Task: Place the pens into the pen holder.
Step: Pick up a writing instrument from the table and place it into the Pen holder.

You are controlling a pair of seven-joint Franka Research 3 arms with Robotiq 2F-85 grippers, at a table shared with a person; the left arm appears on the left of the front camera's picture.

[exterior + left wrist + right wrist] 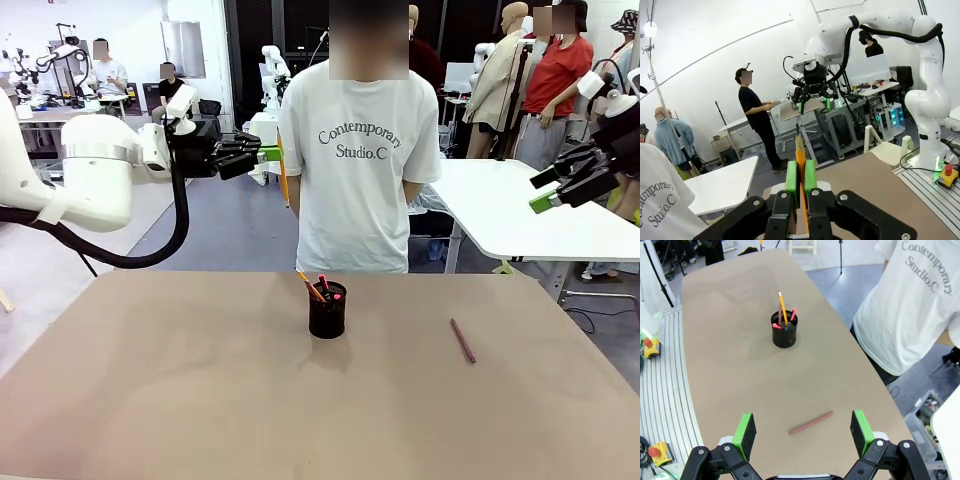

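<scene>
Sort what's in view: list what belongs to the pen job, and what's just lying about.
Job:
- pen holder, pens standing in it
- reddish-brown pen lying on the table
- orange pencil, clamped in the left hand
- right hand, open

Not the job:
- white side table
- yellow box with red button

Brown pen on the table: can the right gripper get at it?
Likely yes: the right gripper is open above the brown pen, which lies alone on the table, apart from the pen holder.
</scene>
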